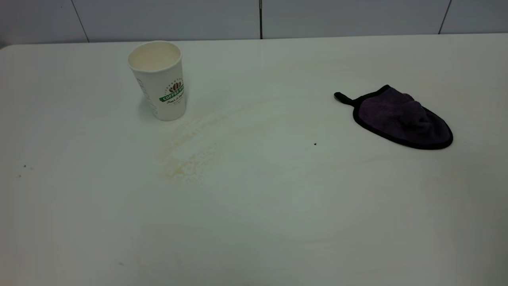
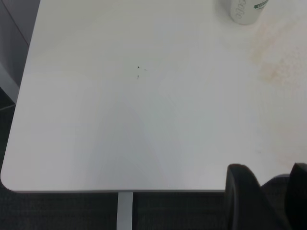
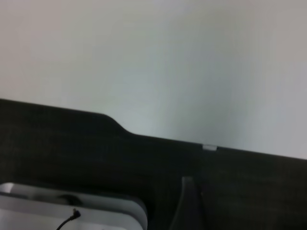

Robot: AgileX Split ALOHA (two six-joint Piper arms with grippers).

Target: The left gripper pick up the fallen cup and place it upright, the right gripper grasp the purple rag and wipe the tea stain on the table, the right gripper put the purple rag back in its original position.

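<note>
The white logo-printed cup (image 1: pixel 159 79) stands upright well beyond the left pincer (image 2: pixel 268 199), seemingly open and empty, right pincer unseen.

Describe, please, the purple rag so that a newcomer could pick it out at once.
Start from the white table in the exterior view and look to its right side, far from the upright cup and the tea stain. The purple rag lies there, rumpled: dark purple, black-edged, with a small black loop.
</note>
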